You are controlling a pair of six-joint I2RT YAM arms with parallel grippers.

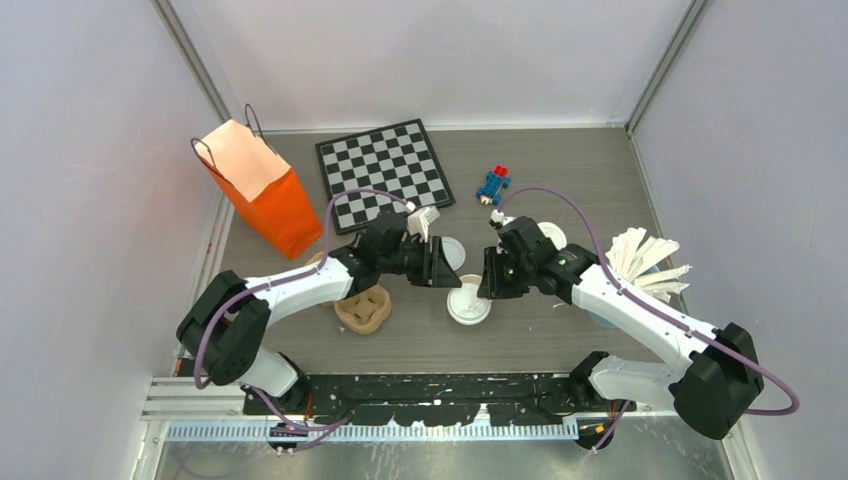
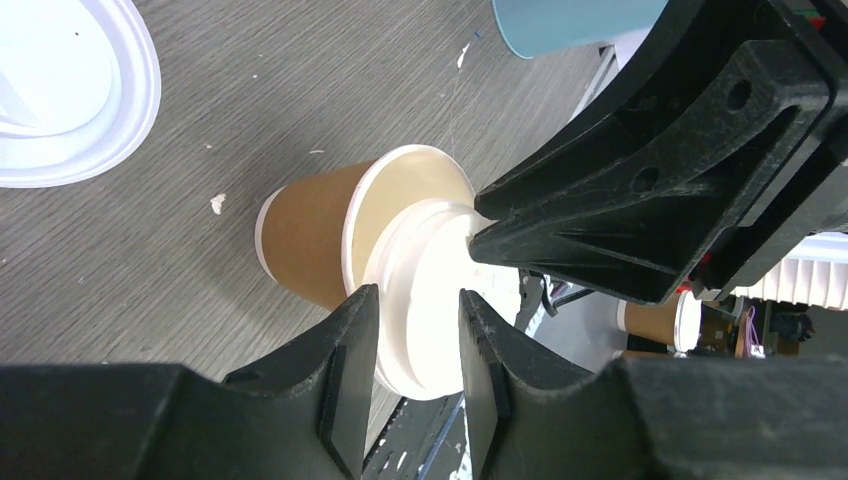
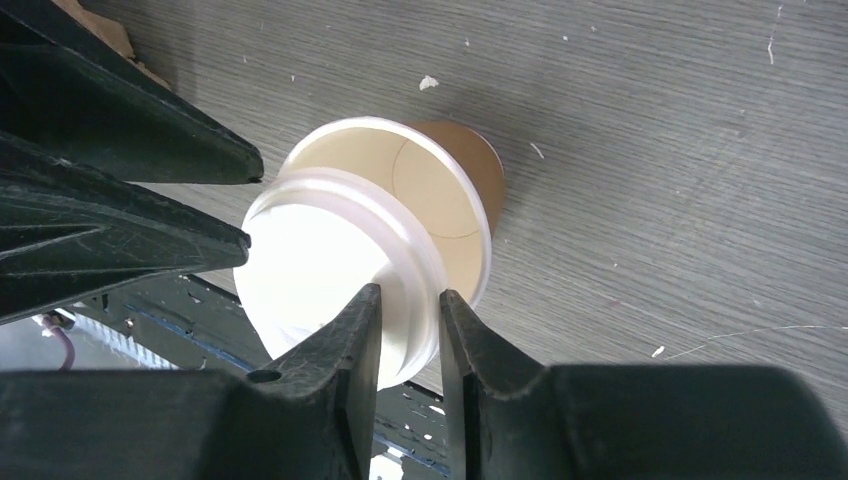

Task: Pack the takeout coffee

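A brown kraft-paper cup (image 2: 305, 240) stands open on the table between my two arms, and it also shows in the right wrist view (image 3: 470, 165). A round white lid (image 2: 425, 270) is tilted over its mouth, half on. My left gripper (image 2: 420, 305) is shut on one edge of the lid. My right gripper (image 3: 410, 300) is shut on the opposite rim of the lid (image 3: 320, 250). In the top view both grippers, left (image 1: 445, 268) and right (image 1: 487, 285), meet over the lid (image 1: 468, 303). A second lidded cup (image 2: 660, 322) shows far off.
An orange paper bag (image 1: 265, 190) stands at the back left, beside a chessboard (image 1: 385, 172) and a small blue-red toy (image 1: 493, 185). A tan pulp tray (image 1: 362, 308) lies left of the cup. A loose white lid (image 1: 452, 250), a pale blue tumbler (image 2: 570, 20) and pale wooden sticks (image 1: 645, 260) are nearby.
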